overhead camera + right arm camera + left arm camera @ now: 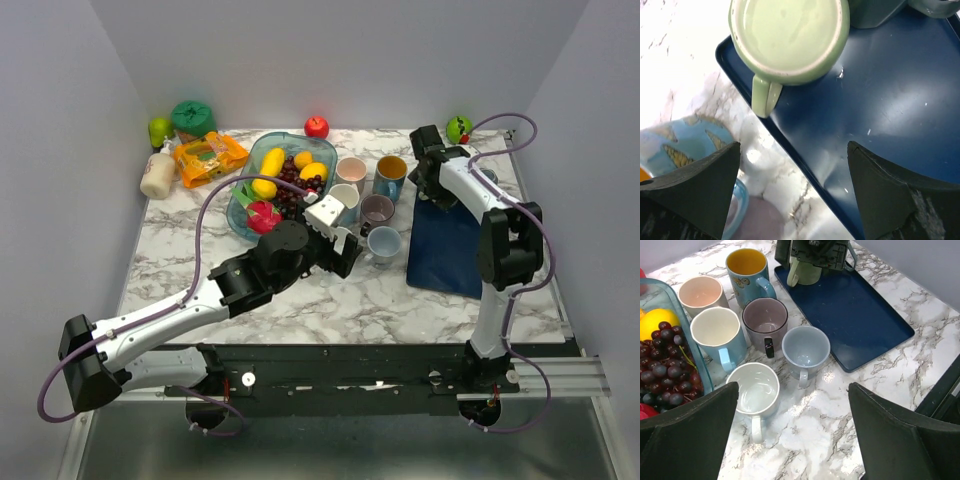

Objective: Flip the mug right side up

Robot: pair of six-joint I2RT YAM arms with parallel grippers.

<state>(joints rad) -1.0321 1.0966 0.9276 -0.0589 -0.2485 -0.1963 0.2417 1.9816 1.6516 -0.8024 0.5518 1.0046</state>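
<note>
Near edge: the two arm bases on a black rail [400,380], with a bare strip of marble table [400,300] between the rail and the objects. The left gripper [345,252] hangs over the middle of the table with its fingers spread wide and nothing between them. Just beyond its tips stands a white mug [756,392]. Behind this come a grey-blue mug [806,346], a mauve mug [765,317], a light-blue mug [716,330], a pink mug [700,292] and a butterfly-patterned blue mug [746,265] with a yellow inside. All six stand mouth up, packed close together. To their left a glass bowl [283,137] of grapes and yellow fruit stands right against the cluster. To their right lies a dark blue tray [450,250], with only a narrow lane of marble between it and the grey-blue mug. The tray's right side runs near the table's right edge, and most of its surface is bare. The green mug [790,35] sits in the tray's far left corner, handle pointing over the tray rim toward the butterfly mug; the flat ringed face turned upward reads as its base. The right gripper [792,150] is poised above it, fingers wide and holding nothing. Along the far edge, against the wall: a white bottle [157,175], an orange packet [209,158], a green round object [193,117], a red fruit [316,126] and a green fruit [459,128]. Grey walls close the left, far and right sides.
</note>
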